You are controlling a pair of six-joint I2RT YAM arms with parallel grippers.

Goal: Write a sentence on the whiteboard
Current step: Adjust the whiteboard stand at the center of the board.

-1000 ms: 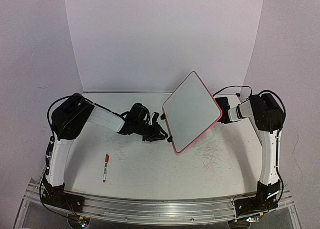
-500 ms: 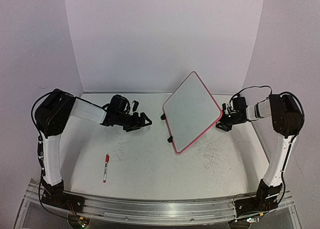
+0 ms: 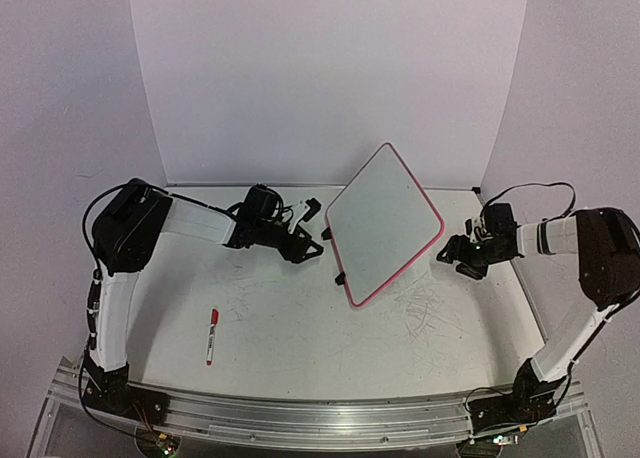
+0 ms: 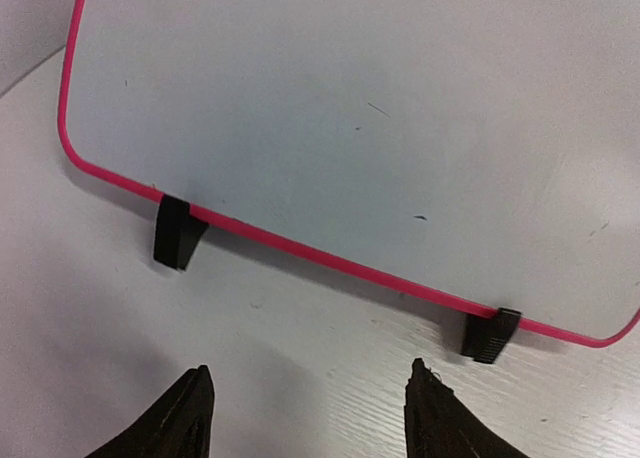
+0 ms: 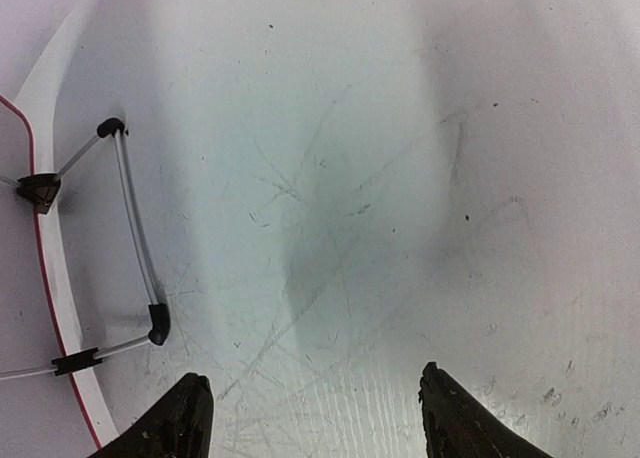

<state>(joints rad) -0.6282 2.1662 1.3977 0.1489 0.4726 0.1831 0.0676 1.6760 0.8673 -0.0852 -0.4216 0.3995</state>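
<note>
Setting: a robotics laboratory test cell. Evidence, located from the whiteboard [image 3: 385,223]:
- The board stands on a scuffed, scratched white table [image 3: 300,323].
- Behind it and to both sides, plain white backdrop panels [image 3: 320,78] enclose the workspace.
- In front of it, an aluminium rail [image 3: 320,418] carries the left arm [image 3: 125,258] and the right arm [image 3: 590,268].
- To its right, an exposed cable [image 3: 530,186] loops above the right arm.

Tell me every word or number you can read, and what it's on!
None can be read.
The whiteboard is blank, with only tiny dark specks.
The marker on the table is too small to show any print.
The table has scratchy scuffs, not letters.
</note>
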